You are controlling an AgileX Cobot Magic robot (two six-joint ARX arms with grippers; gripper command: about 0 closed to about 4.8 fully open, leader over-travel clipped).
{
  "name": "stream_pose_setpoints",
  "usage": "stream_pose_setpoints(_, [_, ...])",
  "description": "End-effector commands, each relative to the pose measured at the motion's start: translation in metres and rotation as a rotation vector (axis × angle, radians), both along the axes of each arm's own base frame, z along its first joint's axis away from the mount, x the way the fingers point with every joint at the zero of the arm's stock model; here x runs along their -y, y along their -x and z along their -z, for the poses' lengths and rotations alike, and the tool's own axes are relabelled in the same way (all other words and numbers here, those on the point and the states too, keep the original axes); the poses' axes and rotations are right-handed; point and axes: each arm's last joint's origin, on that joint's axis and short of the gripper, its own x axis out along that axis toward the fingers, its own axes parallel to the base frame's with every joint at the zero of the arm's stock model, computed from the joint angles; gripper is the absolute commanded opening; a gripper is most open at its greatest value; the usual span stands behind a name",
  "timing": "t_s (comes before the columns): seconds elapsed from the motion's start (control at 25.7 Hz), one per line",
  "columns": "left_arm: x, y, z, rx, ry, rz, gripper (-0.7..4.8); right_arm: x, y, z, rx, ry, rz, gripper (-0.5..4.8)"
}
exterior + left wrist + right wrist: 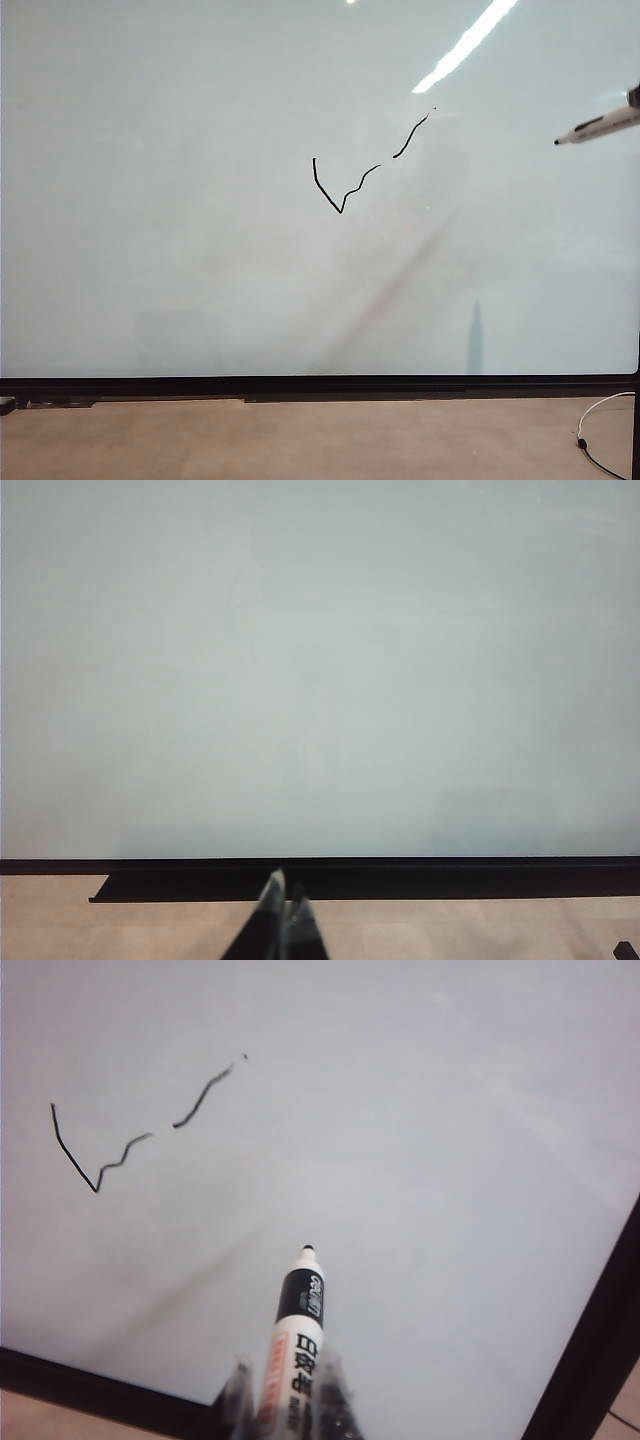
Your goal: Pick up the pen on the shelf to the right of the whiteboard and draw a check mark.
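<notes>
Black check mark (365, 172) drawn mid whiteboard (200, 250). White pen (295, 1350) pinched tight in R gripper (285, 1400), tip off board, near right edge. L gripper (283, 905) squeezed shut, low by bottom edge.

Tan table (300, 440) under the whiteboard (150, 250), board's black bottom edge resting on it, thin white cable (597, 408) lying at right side
</notes>
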Motion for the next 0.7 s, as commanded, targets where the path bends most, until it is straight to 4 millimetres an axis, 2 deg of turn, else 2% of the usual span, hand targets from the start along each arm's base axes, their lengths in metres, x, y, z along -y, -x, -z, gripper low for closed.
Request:
stream_pose_setpoints(0.04, [0.0, 0.0, -0.002, 0.015, -0.004, 0.0, -0.05, 0.0, 0.0, 0.003, -0.002, -0.007, 0.004, -0.06])
stream_pose_setpoints(0.7, [0.0, 0.0, -0.002, 0.015, -0.004, 0.0, -0.04, 0.002, 0.003, 0.019, -0.044, 0.004, 0.035, -0.06])
